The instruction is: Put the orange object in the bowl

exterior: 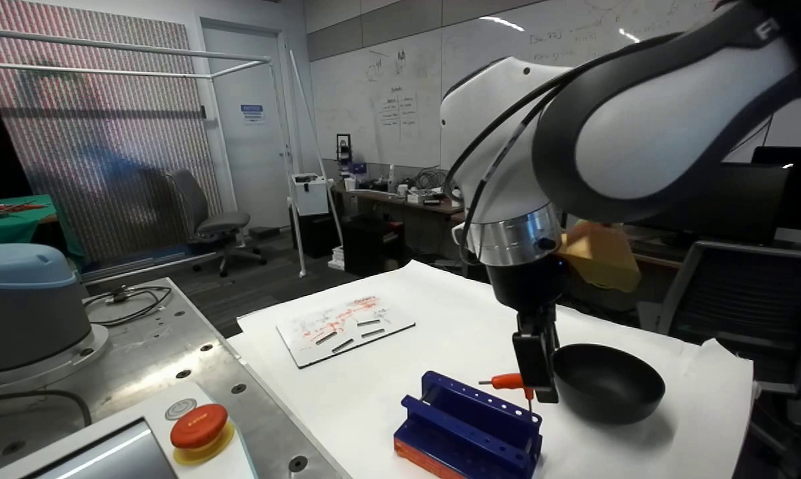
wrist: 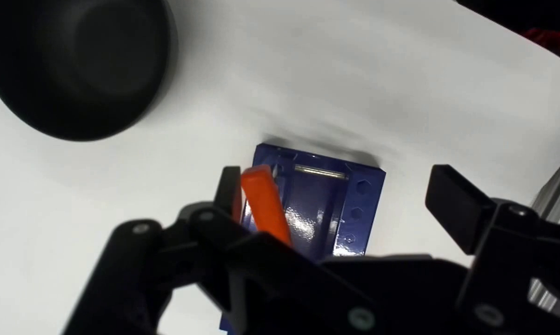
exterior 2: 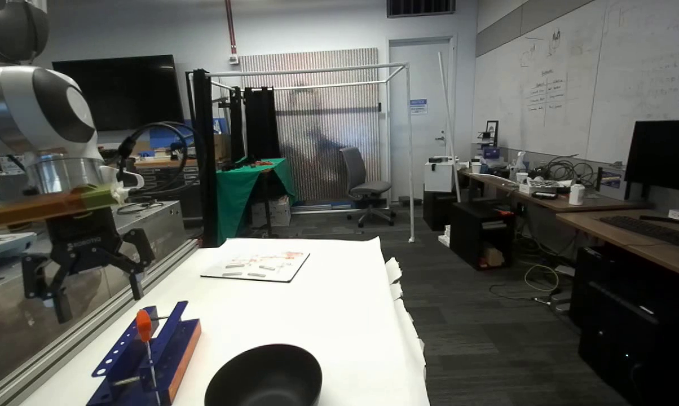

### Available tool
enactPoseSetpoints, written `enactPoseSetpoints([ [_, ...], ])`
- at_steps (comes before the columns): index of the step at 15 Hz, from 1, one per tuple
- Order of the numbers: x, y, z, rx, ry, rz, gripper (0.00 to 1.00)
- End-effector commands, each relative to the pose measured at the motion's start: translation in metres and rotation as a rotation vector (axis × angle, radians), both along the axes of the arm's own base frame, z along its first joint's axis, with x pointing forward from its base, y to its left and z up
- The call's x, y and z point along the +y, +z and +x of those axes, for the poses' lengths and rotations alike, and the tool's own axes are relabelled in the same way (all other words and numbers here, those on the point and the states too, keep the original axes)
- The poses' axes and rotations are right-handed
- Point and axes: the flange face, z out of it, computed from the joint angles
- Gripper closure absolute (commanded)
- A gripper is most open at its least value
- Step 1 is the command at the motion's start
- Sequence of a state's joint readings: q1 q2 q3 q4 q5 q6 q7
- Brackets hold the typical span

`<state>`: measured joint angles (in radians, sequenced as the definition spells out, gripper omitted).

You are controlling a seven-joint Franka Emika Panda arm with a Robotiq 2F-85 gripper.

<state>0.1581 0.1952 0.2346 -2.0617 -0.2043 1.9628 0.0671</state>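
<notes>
The orange object (exterior: 509, 381) is a slim T-shaped handle with a thin metal shaft standing in the blue ridged rack; its handle also shows in an exterior view (exterior 2: 144, 325) and in the wrist view (wrist: 267, 204). The black bowl (exterior: 610, 386) sits on the white table beside the rack, and shows in an exterior view (exterior 2: 263, 378) and the wrist view (wrist: 80, 70). My gripper (exterior 2: 100, 301) is open and empty above the rack. In the wrist view the gripper (wrist: 338, 190) has its left finger close beside the orange handle; whether they touch I cannot tell.
The blue rack (exterior: 470, 426) stands near the table's metal edge. A small whiteboard (exterior: 347, 326) with several dark strips lies farther along the table. A red button (exterior: 199, 426) on a pale base is at the front of an exterior view.
</notes>
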Motion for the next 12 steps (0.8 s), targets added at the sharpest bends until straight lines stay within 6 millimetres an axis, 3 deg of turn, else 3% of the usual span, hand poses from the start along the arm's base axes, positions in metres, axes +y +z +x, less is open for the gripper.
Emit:
enactPoseSetpoints([
  [1, 0.001, -0.013, 0.027, 0.057, 0.141, 0.037, 0.00],
  [8, -0.027, -0.054, 0.052, 0.122, 0.163, 0.024, 0.00],
  [9, -0.029, -0.058, 0.055, 0.131, 0.164, 0.027, 0.25],
  [10, -0.031, -0.061, 0.057, 0.138, 0.166, 0.030, 0.27],
  [12, -0.033, -0.064, 0.059, 0.145, 0.168, 0.032, 0.42],
])
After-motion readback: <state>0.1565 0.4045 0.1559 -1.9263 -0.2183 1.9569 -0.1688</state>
